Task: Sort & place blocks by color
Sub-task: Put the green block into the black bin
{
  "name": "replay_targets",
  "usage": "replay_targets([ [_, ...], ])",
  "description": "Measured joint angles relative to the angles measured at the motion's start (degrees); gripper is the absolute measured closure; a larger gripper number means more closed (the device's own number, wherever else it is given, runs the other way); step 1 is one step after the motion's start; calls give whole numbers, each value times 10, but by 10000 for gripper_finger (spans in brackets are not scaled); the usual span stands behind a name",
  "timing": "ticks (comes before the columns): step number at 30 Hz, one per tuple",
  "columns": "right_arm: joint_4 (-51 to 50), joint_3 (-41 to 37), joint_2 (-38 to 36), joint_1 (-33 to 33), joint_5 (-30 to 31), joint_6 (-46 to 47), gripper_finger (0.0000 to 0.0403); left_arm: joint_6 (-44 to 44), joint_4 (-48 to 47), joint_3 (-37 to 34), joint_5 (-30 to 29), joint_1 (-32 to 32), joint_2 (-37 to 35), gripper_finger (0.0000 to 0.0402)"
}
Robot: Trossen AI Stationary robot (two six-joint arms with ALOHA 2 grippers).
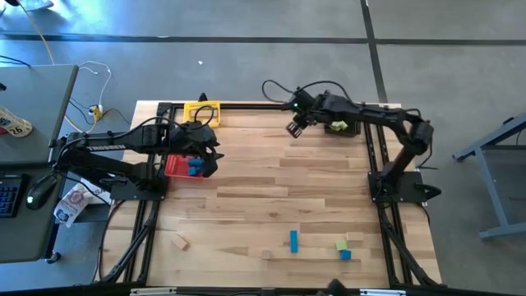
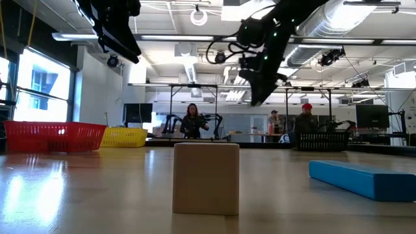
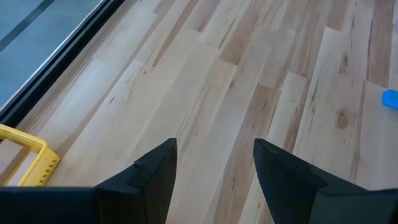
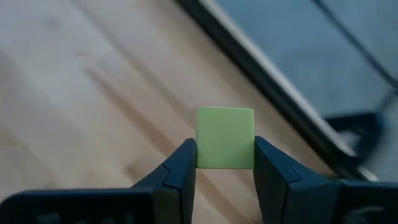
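My right gripper (image 1: 293, 128) hangs above the table's far middle, shut on a light green cube (image 4: 225, 137). Just to its right, the black basket (image 1: 342, 127) holds green blocks. Over at the left, my left gripper (image 1: 210, 153) hovers open above the red basket (image 1: 177, 168), which holds blue blocks (image 1: 195, 168); nothing is between its fingers (image 3: 158, 165). Loose blocks lie flat near the front edge: a tan one (image 1: 180, 242), a blue bar (image 1: 293, 240), a green one (image 1: 341, 245), a blue one (image 1: 345, 255) and another tan one (image 1: 355, 238). My right gripper pinches the green cube by two opposite sides (image 4: 200, 146) between its two fingers (image 4: 180, 165). The fingers slant downward from the table's right side. The cube is lifted clear of the table, with most of it showing beyond the fingers.
A yellow basket (image 1: 202, 111) stands at the far left beside the red one. A black frame rail (image 1: 246, 104) runs along the table's far edge, and rails run down both sides. The bare wood in the table's middle (image 1: 279, 189) is free room.
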Motion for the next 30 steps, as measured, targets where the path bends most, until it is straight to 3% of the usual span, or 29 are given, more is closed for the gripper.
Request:
replay_targets([
  [7,-133,1,-58,-1,114,93,305,0,0,0,1,0,0,206],
  [11,-219,1,-63,-6,147,158,305,2,-1,0,1,0,0,206],
  [16,-269,0,-54,-18,147,195,305,9,-13,0,2,0,0,206],
  [24,-277,0,-53,-66,75,205,305,5,-30,0,46,0,0,206],
  [30,-313,1,-28,-117,37,192,305,4,-30,0,47,0,0,206],
])
